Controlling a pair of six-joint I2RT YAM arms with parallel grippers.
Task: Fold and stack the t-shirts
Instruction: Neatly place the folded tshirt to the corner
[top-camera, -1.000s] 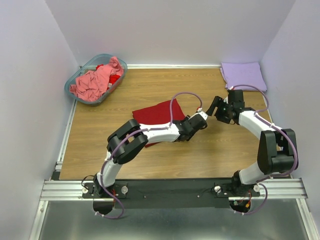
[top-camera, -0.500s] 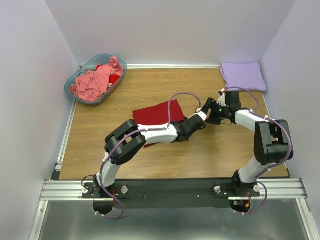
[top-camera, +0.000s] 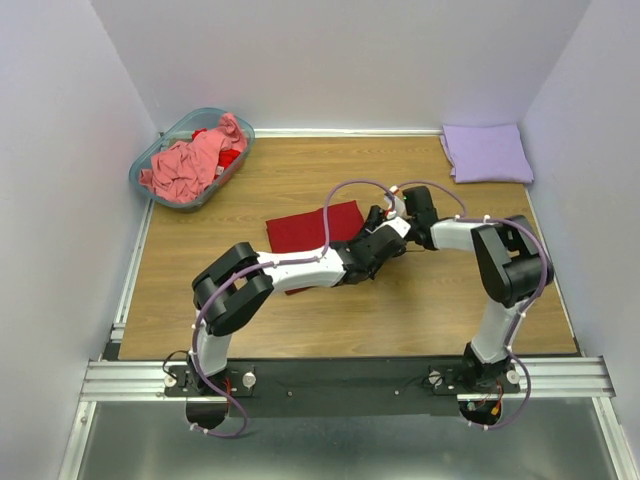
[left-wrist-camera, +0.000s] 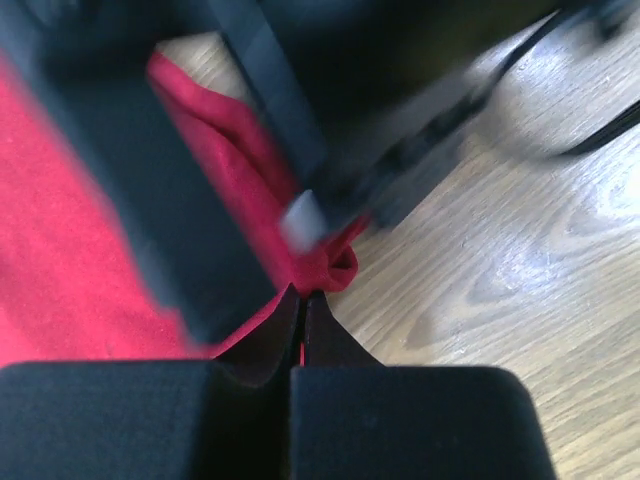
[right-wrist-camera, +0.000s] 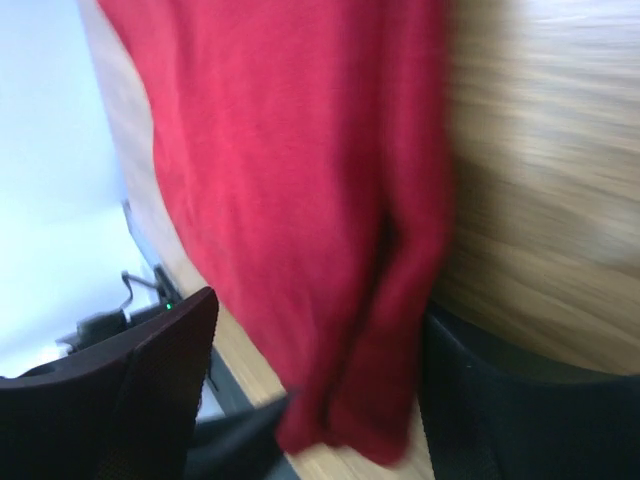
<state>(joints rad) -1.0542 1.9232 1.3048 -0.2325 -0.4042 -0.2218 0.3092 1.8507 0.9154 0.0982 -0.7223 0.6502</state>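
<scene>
Noted right gripper (right-wrist-camera: 320, 320) brought leftward over table (top-camera: 450, 300) since a second ago, from well right of dark red t-shirt (top-camera: 305, 228) to its right edge; noted left arm's elbow drawn leftward too, forearm lying across the cloth's near part. Recorded left gripper (left-wrist-camera: 302, 300) clenched tip to tip, a small bunch of red hem at the tips, apparently pinched; recorded right gripper spread wide, one finger either side of a red fold, not closed on it. Located dark red t-shirt mid-table, lying flat, long axis roughly left-right with a slight tilt; found both claws meeting at its right end, cloth stretching away leftward from them. Judged right gripper nearer the far right corner, left gripper nearer the near right corner; judged coming move to hinge on right closing on that edge. Logged lavender t-shirt (top-camera: 487, 152) folded at far right corner, well apart; salmon-pink t-shirt (top-camera: 185, 160) crumpled in basket (top-camera: 136, 180), far left.
</scene>
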